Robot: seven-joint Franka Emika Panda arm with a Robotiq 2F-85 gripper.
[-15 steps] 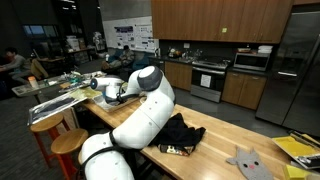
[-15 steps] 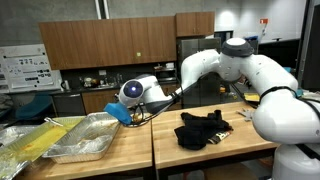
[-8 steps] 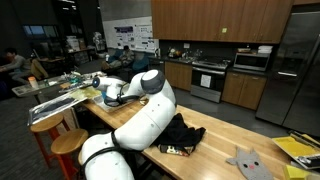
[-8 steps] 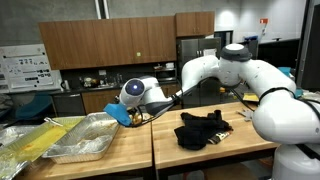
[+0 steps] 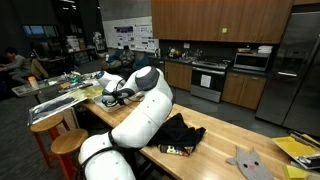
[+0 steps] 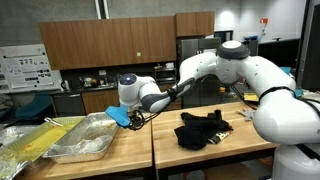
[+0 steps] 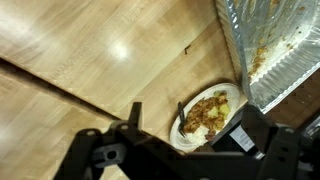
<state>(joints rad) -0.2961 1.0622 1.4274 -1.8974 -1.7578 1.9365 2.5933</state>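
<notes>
The tool is held spread off to one side of the plate of food, set on the worktop just beside a corner of the foil tray. If a finger were lowered onto the rim, the plate could be tipped, food spilled, or the tray snagged.

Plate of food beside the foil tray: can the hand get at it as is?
Probably yes, after moving across: the open hand hangs to one side of the plate, nothing between them. The foil tray sits close by and may crowd one finger.
</notes>
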